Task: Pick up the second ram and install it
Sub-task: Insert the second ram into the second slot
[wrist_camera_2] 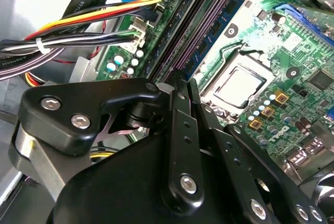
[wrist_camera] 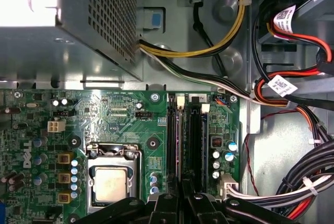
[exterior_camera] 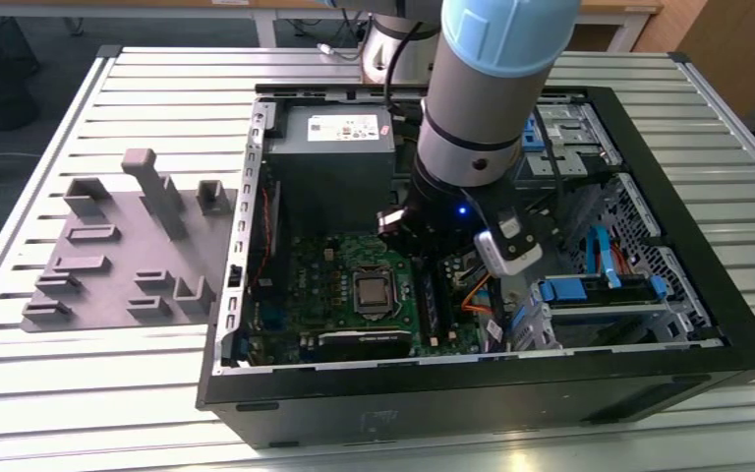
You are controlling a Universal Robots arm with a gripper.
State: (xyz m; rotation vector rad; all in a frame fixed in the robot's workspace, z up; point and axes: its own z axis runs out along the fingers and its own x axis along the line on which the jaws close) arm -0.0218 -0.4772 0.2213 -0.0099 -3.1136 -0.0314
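Inside an open black computer case, the black gripper hangs over the green motherboard, jaws drawn nearly together. The slim dark-blue ram stick stands edge-up in the black slots, apparently under the fingertips. It looks light, stiff and fragile, best pinched by its long top edge.

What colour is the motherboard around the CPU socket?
Green; the motherboard shows best in the first wrist view, around the CPU socket.
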